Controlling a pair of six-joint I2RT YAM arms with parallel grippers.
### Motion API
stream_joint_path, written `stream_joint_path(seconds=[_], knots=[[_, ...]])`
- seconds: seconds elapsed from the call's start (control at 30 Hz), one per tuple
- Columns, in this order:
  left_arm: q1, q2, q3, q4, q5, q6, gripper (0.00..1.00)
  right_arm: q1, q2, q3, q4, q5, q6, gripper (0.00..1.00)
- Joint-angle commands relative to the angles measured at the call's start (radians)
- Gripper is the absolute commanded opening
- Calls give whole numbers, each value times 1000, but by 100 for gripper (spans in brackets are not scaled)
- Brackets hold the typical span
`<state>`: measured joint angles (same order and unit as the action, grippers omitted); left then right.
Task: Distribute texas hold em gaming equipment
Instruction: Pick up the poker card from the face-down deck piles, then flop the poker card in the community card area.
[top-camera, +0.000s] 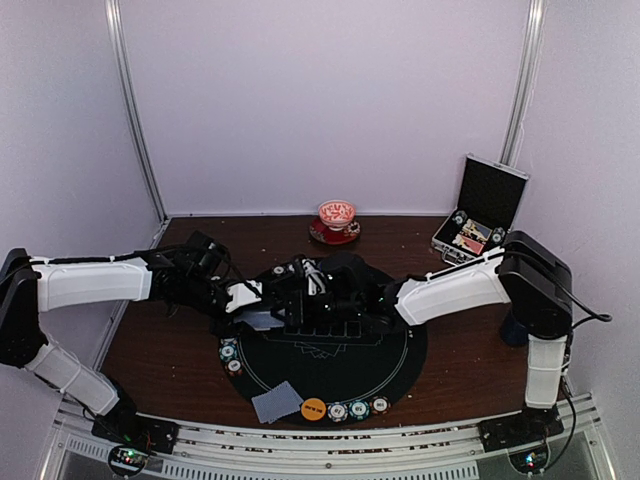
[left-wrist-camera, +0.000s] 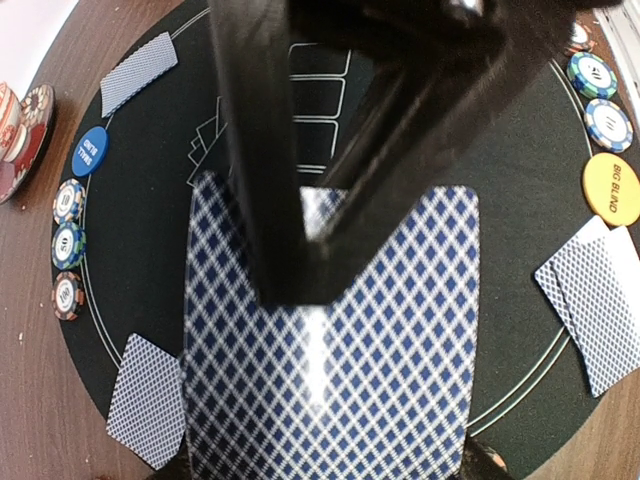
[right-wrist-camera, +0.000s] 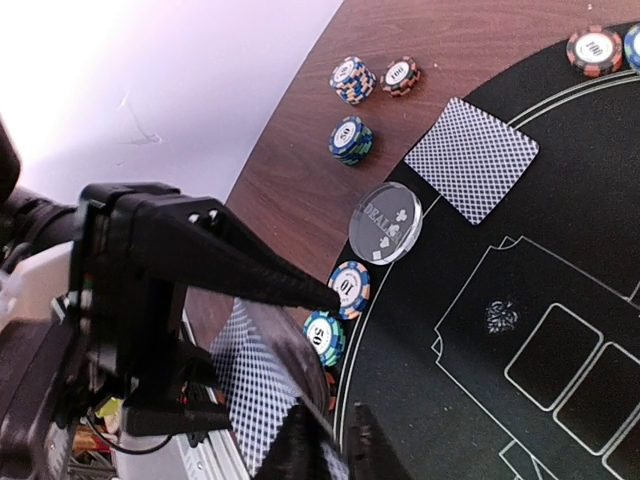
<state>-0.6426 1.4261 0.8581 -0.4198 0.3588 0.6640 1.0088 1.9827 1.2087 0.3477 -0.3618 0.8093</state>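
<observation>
Above the middle of the round black mat (top-camera: 330, 375), the left gripper (left-wrist-camera: 285, 285) is closed on a deck of playing cards (left-wrist-camera: 330, 400), its dark fingers lying across the blue-diamond backs. The deck is held about level, backs up. Its long axis appears to run along the fingers, roughly left to right over the table (top-camera: 470, 340), with the free short end toward the right gripper (right-wrist-camera: 335, 450). That gripper's jaws are nearly together at this end; whether they have a card pinched cannot be told. The cards look thin, light, slick and bendy. A gentle pinch at the top card's free edge, then a slide off along the long axis, seems best, since a deeper bite would likely drag several. Dealt cards (top-camera: 277, 402) and poker chips (top-camera: 230, 355) lie around the mat's rim.
</observation>
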Motion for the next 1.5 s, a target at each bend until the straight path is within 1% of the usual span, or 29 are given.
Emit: stream_joint_path(seconds=[0.0, 0.07, 0.17, 0.3, 0.4, 0.47, 0.63, 0.73, 0.9, 1.17, 1.33, 1.47], knots=[[-5, -1, 4, 26, 34, 7, 59, -23, -69, -74, -25, 26, 7, 7], [-5, 0, 4, 26, 32, 6, 59, -25, -95, -97, -2, 10, 18, 0], [-4, -1, 4, 29, 26, 4, 59, -29, -136, -125, 1, 9, 18, 0], [-4, -3, 3, 35, 17, -2, 59, -47, -216, -164, -41, 81, -16, 0], [-1, -1, 4, 41, 2, -9, 59, -54, -295, -160, -150, 211, -95, 0], [10, -1, 7, 44, -9, -16, 59, -53, -338, -149, -229, 327, -146, 0], [53, -8, 23, 41, -13, -23, 59, -49, -362, -111, -350, 538, -256, 0], [85, -13, 35, 39, -12, -25, 59, -34, -315, -64, -405, 657, -311, 0], [156, -28, 69, 7, 21, -23, 59, 17, -173, 95, -502, 846, -401, 0], [198, -73, 83, -14, 34, -17, 59, 106, 77, 369, -647, 1054, -513, 0], [222, -81, 96, -23, 47, -16, 59, 144, 202, 494, -696, 1090, -574, 0], [234, -82, 108, -33, 55, -14, 59, 169, 279, 562, -704, 1057, -627, 0]])
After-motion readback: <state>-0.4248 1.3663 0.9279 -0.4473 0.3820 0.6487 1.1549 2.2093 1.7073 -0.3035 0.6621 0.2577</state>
